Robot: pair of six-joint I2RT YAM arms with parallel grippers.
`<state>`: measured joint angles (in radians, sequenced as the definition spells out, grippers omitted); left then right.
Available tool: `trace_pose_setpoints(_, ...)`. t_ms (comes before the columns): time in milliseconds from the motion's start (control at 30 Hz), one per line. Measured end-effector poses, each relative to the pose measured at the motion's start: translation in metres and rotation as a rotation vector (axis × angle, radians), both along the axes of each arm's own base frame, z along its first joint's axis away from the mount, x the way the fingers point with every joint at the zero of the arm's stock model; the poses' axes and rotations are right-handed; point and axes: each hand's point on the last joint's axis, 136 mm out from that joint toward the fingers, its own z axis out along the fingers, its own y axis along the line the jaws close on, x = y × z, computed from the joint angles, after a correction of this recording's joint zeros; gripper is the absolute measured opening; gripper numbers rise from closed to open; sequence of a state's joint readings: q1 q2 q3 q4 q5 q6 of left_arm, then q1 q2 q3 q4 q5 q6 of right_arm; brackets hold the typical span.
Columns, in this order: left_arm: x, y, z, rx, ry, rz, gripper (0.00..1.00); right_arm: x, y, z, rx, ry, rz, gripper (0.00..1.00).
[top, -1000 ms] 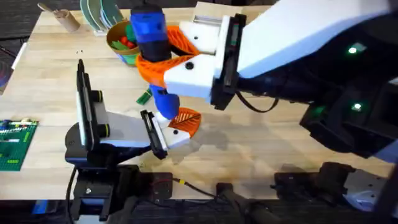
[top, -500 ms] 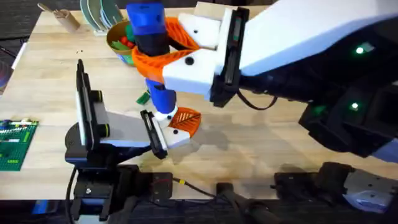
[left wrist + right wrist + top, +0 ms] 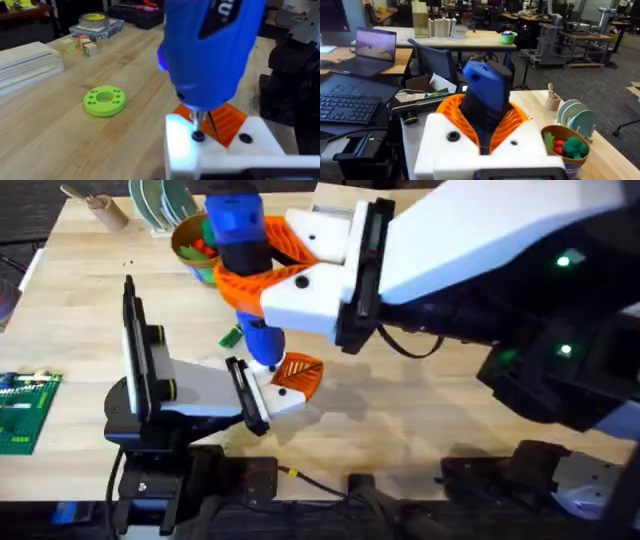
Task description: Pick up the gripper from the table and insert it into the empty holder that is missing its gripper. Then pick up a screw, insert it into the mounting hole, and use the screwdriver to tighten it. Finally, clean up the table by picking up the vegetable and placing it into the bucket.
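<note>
the right gripper [image 3: 262,275] has its jaws closed around the blue screwdriver [image 3: 243,240], which is held upright over the holder [image 3: 190,390]. the left arm's jaws look shut.

the orange gripper [image 3: 298,372] is seen already set into the holder, on the left arm's own gripper. a screw [image 3: 198,136] is seen sitting in the white block, and the thin metal bit is seen resting on top of it in the left wrist view. so the first step looks done, and the screw looks placed. the step in hand is judged to be the tightening. it cannot be told how far the screw is turned in.

the clean-up is left to do. the vegetable [image 3: 232,336] is seen lying flat on the table, just behind the screwdriver's lower end and near the holder. it is not yet in the bucket [image 3: 192,248].

the bucket is found at the far side of the table, partly hidden by the screwdriver. red and green toy pieces are seen inside it. a tan cup [image 3: 100,208] with something stuck in it is seen at the far left corner. a lime-green disc [image 3: 104,100] lies on the table by itself.
</note>
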<state>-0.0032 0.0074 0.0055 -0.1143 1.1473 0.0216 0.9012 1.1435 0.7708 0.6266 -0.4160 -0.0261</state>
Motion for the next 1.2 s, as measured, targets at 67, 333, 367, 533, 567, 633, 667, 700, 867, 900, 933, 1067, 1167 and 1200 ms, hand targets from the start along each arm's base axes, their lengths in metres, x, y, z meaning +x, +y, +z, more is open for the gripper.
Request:
trace_pose_setpoints(67,-0.0001,0.0000,0.0000,0.000,0.000,0.000,0.004,0.0009,0.0010,-0.0012,-0.001,0.001,0.000,0.073)
trace_pose_setpoints(333,-0.0001,0.0000,0.0000,-0.001,0.003,0.000,0.004,0.0026,0.0027,-0.0042,-0.006,0.009,-0.002,0.070)
trace_pose_setpoints(367,-0.0001,0.0000,0.0000,-0.001,0.003,0.000,0.003,0.0026,0.0026,-0.0040,-0.005,0.009,-0.002,0.070)
trace_pose_setpoints(533,-0.0001,0.0000,0.0000,-0.001,0.003,0.000,0.003,0.0026,0.0026,-0.0039,-0.004,0.009,-0.002,0.069)
trace_pose_setpoints(567,-0.0001,0.0000,0.0000,-0.001,0.003,0.000,0.003,0.0026,0.0026,-0.0038,-0.004,0.009,-0.002,0.069)
trace_pose_setpoints(633,-0.0001,0.0000,0.0000,-0.001,0.003,0.000,0.004,0.0025,0.0025,-0.0037,-0.004,0.008,-0.002,0.069)
trace_pose_setpoints(667,-0.0001,0.0000,0.0000,-0.001,0.003,0.000,0.003,0.0025,0.0025,-0.0035,-0.004,0.008,-0.002,0.069)
trace_pose_setpoints(700,-0.0001,0.0000,0.0000,-0.001,0.003,0.000,0.004,0.0025,0.0025,-0.0036,-0.004,0.008,-0.002,0.068)
trace_pose_setpoints(867,-0.0001,0.0000,0.0000,-0.001,0.003,0.000,0.004,0.0015,0.0005,-0.0007,0.001,0.004,-0.003,0.066)
trace_pose_setpoints(900,0.0000,0.0000,0.0000,-0.001,0.003,0.000,0.003,0.0010,-0.0002,0.0006,0.004,0.002,-0.004,0.066)
trace_pose_setpoints(933,0.0000,0.0000,0.0000,-0.001,0.003,0.000,0.003,0.0006,-0.0007,0.0015,0.006,0.000,-0.003,0.065)
trace_pose_setpoints(1067,0.0000,0.0000,0.0000,-0.001,0.003,0.000,0.004,-0.0002,-0.0015,0.0031,0.009,-0.002,-0.003,0.064)
trace_pose_setpoints(1167,0.0000,0.0000,0.0000,-0.001,0.003,0.000,0.004,-0.0001,-0.0014,0.0029,0.009,-0.002,-0.003,0.064)
trace_pose_setpoints(1200,0.0000,0.0000,0.0000,-0.001,0.003,0.000,0.003,0.0000,-0.0014,0.0029,0.009,-0.002,-0.003,0.064)
